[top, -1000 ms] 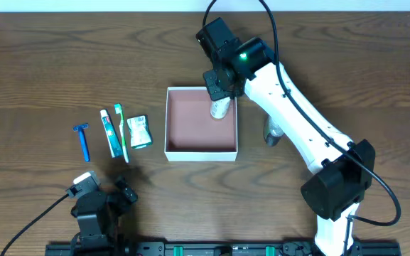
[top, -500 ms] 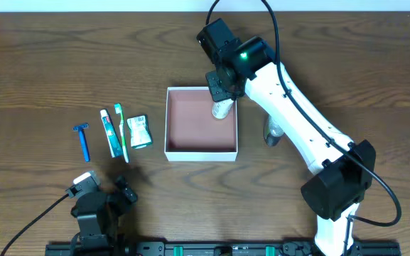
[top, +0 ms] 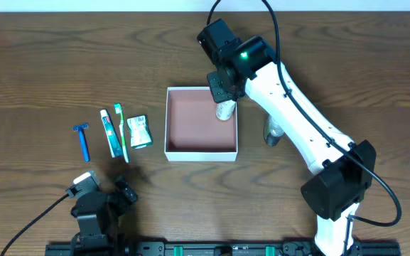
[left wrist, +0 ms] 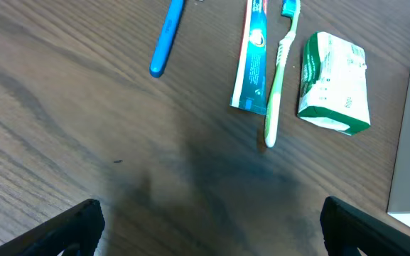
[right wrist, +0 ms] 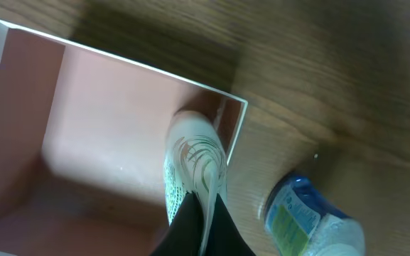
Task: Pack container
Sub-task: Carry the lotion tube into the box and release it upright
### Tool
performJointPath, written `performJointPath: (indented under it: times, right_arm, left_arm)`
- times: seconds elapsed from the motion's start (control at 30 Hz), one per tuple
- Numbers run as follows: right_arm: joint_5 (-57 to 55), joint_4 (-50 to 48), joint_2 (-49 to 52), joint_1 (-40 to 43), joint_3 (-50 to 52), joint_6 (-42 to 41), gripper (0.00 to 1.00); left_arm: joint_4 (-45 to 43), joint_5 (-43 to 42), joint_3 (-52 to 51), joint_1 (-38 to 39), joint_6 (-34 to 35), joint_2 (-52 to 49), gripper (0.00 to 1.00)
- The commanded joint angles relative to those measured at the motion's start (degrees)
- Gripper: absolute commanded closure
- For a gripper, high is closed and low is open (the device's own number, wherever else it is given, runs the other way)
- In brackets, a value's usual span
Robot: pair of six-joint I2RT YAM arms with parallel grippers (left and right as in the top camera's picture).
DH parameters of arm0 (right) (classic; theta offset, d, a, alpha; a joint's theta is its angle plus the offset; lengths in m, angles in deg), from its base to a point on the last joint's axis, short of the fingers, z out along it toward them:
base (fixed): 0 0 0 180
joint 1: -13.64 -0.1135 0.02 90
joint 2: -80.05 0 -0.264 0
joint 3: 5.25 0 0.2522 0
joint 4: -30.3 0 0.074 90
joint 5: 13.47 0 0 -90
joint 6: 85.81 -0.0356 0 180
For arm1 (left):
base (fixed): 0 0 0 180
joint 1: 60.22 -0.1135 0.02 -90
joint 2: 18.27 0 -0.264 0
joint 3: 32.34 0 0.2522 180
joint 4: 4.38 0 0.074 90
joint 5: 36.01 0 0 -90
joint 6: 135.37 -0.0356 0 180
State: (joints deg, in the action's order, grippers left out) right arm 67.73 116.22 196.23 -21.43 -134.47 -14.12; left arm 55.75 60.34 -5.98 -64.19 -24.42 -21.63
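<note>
The container sits in the middle of the table, a shallow square box with thin white walls and a dusty pink floor. That floor looks bare but for its far right corner. There a white tube with green and orange swirls on it stands close against the right wall, and the right gripper comes down on it from above, its dark fingers pinched narrow on the tube's upper end.

I'd say this is the placing step for the first item. Whether the tube's lower end is on the floor yet, I can't tell. The next move seems to call for settling it down, opening the fingers, and lifting straight up so the thin wall isn't knocked.

Just right of the box a small bottle with a blue label stands on the wood. Well to the left are a green and white packet, a green toothbrush, a toothpaste tube and a blue razor, in a row. The left gripper hangs at the near edge, spread wide and holding nothing.
</note>
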Motion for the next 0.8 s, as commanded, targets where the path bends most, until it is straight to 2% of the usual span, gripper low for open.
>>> performJointPath:
  times: [0.0, 0.4, 0.47, 0.53, 0.6, 0.63, 0.67, 0.77]
  right_arm:
    - [-1.7, -0.1, -1.8, 0.0, -1.4, -0.6, 0.99]
    - [-1.7, -4.8, -1.7, 0.3, -1.3, -1.0, 0.97]
    - [-1.7, -4.6, -1.7, 0.3, -1.3, -1.0, 0.85]
    - [-1.7, -4.5, -1.7, 0.3, -1.3, -1.0, 0.61]
    - [-1.7, -4.5, -1.7, 0.3, -1.3, -1.0, 0.51]
    - [-1.7, -4.5, -1.7, 0.3, -1.3, -1.0, 0.43]
    - [-1.7, -4.5, -1.9, 0.3, -1.3, -1.0, 0.39]
    - [-1.7, -4.5, -3.1, 0.3, -1.6, -0.1, 0.37]
  left_arm:
    - [1.9, -0.1, -1.4, 0.2, -0.7, 0.4, 0.02]
    - [1.9, -0.1, -1.4, 0.2, -0.7, 0.4, 0.02]
    - [1.9, -0.1, -1.4, 0.2, -0.7, 0.4, 0.02]
    - [1.9, -0.1, -1.4, 0.2, -0.7, 0.4, 0.02]
    - [1.9, -0.1, -1.4, 0.2, -0.7, 0.4, 0.02]
    - [1.9, -0.1, -1.4, 0.2, -0.7, 0.4, 0.02]
    - [1.9, -0.1, -1.4, 0.2, -0.7, 0.4, 0.02]
    - [1.9, -0.1, -1.4, 0.2, -0.7, 0.4, 0.02]
